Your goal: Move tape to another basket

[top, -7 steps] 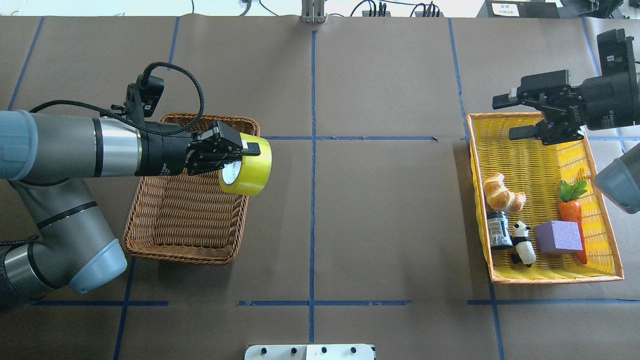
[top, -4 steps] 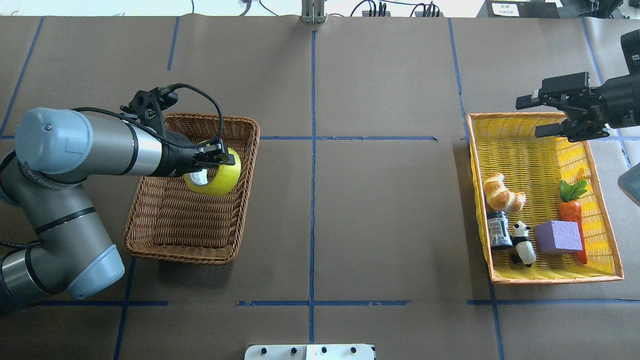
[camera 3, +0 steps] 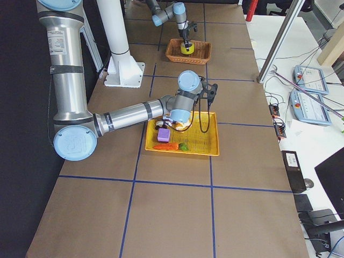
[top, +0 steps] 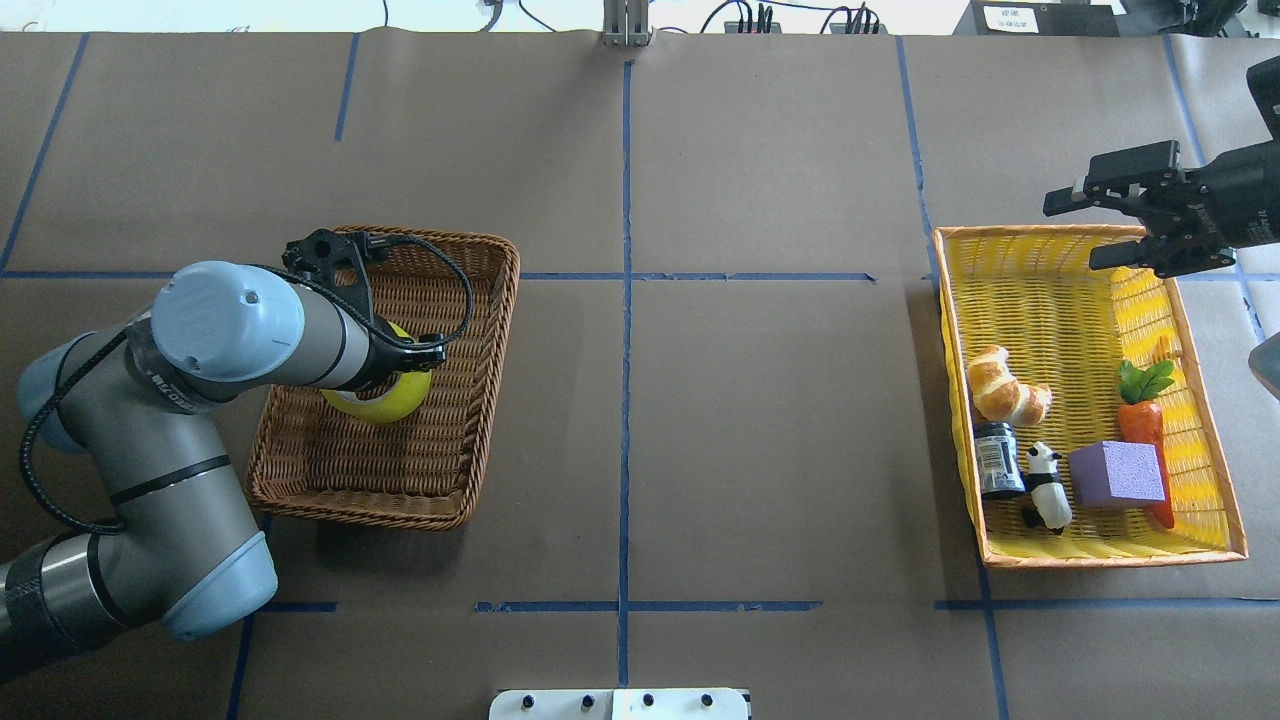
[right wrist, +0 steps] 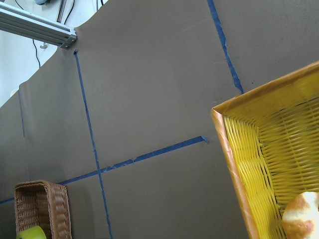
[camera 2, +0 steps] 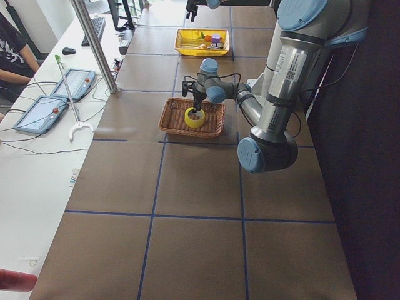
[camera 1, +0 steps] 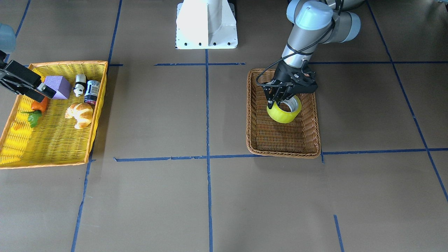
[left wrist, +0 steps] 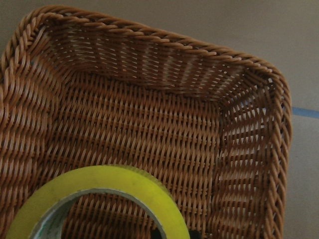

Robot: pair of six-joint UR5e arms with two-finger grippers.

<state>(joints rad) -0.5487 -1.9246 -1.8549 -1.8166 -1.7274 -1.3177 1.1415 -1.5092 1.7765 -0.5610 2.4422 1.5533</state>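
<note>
Since a second ago the left gripper [camera 1: 278, 101] has brought the tape [camera 1: 284, 111] from above the basket's [camera 1: 249, 112] far right rim down into its middle. The right gripper [top: 1085, 228] has pulled back toward the right. The tape is now sitting tilted inside the walls, apart from all four. Woven floor is showing around it and through its core; floor contact cannot be told. The left gripper is clamping the roll's wall. The right gripper is hanging spread open over the yellow basket's [top: 1100, 558] far rim, well apart from the tape.
</note>
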